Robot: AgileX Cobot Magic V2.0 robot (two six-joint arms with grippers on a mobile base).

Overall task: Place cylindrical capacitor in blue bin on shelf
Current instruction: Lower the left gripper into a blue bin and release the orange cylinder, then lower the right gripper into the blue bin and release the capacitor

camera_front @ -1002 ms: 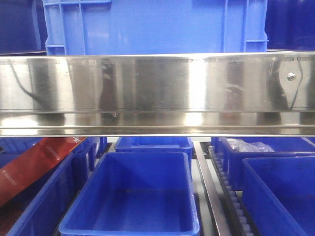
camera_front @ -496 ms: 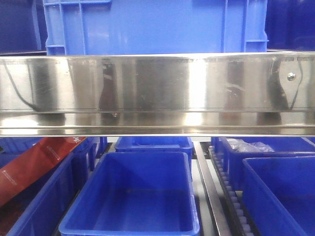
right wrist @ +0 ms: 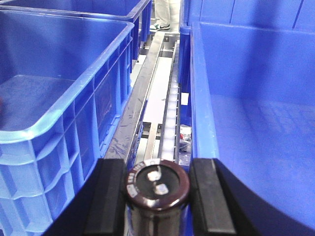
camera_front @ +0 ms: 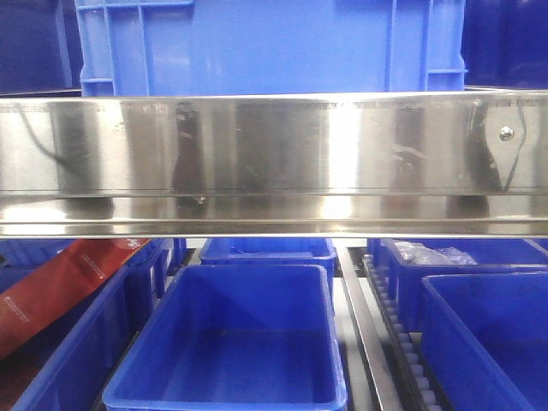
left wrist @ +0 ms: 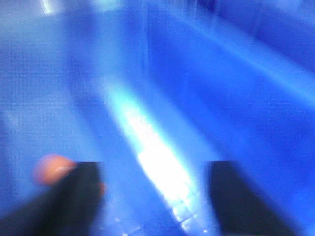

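My right gripper [right wrist: 157, 196] is shut on the cylindrical capacitor [right wrist: 157, 184]. The capacitor is a dark brown cylinder standing upright between the black pads, with its top and two terminals facing the camera. It hangs over the gap between two blue bins, one on the left [right wrist: 59, 118] and one on the right [right wrist: 256, 98]. My left gripper [left wrist: 152, 196] is open and empty over the blurred blue floor of a bin. The shelf's steel rail [camera_front: 274, 163] crosses the front view, with an open blue bin [camera_front: 248, 270] below it. Neither gripper shows in the front view.
A large blue crate [camera_front: 274, 43] stands on the upper level. A red package [camera_front: 60, 287] lies in the left bin below. A roller track [right wrist: 170, 113] runs between the bins. A blurred orange spot [left wrist: 51, 169] sits by the left finger.
Only the dark reflections at the left of the steel rail have shifted slightly. The bins and the shelf have not moved.
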